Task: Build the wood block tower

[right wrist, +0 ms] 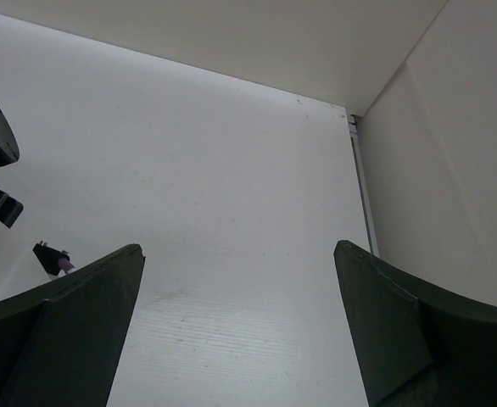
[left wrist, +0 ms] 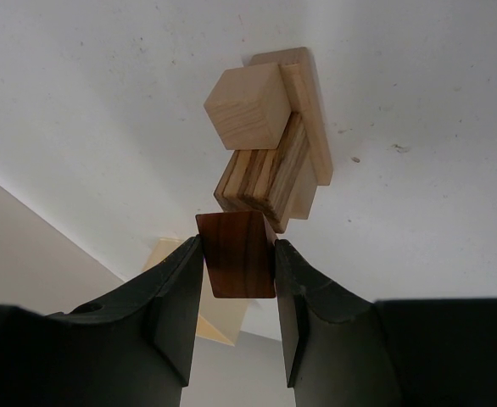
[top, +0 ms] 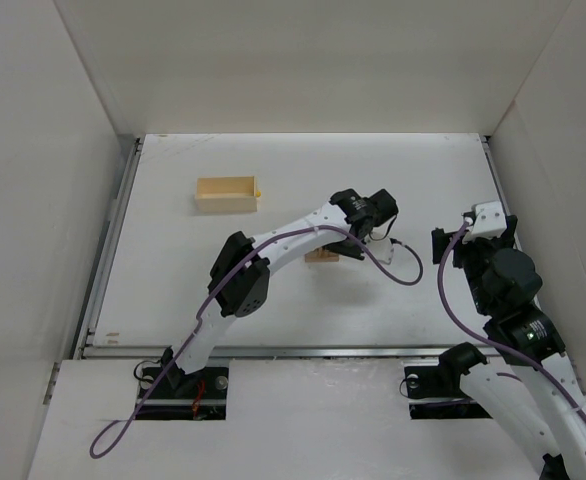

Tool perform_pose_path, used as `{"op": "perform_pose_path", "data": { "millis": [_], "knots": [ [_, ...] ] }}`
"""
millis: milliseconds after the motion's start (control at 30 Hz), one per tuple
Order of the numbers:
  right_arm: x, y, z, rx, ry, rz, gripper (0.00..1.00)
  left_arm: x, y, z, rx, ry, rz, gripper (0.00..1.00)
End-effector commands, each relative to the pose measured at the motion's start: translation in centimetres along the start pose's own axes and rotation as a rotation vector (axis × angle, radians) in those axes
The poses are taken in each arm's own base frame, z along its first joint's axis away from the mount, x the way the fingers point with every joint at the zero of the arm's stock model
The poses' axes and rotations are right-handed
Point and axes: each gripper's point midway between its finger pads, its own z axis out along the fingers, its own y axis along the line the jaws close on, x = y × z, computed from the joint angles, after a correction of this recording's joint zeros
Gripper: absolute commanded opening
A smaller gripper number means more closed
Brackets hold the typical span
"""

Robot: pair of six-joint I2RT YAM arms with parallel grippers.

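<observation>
- Nearest our left wrist camera, the left jaws pinch a reddish-brown block (left wrist: 236, 254) between their dark pads (left wrist: 176, 297), one on each long side; its long axis runs straight out along the jaws.
- Just beyond that block's far end stands the wood block tower (left wrist: 270, 161): a flat pale plank (left wrist: 316, 119) on the surface (left wrist: 104, 102), a striped tan block (left wrist: 261, 178) over it, a pale cube (left wrist: 247, 106) on top; so the tower lies dead ahead of the jaws, its pieces running roughly in line with the held block.
- From this angle we cannot tell whether the held block touches the striped one or hangs just short of it; from above, the left arm (top: 273, 245) partly hides the stack.
- We judge the coming move to be the release of the held block at the tower; a nudge could topple the cube.
- The right jaws are spread wide on nothing; the right arm (top: 503, 280) sits well apart to the right, so the left is nearer.
- A pale yellow box (top: 227, 194) rests far back on the left.
</observation>
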Motion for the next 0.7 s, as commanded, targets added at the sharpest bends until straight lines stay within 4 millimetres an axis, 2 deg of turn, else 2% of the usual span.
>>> {"op": "perform_pose_path", "data": {
  "millis": [0,667],
  "knots": [
    [-1.31,-0.31,0.03,0.016,-0.056,0.023,1.00,0.21,-0.29,-0.30,0.015,-0.006,0.003,0.00],
    [-1.52,-0.35,0.05,0.018,-0.064,0.027,1.00,-0.22,-0.42,0.15,0.027,-0.021,0.012,0.00]
  ]
}}
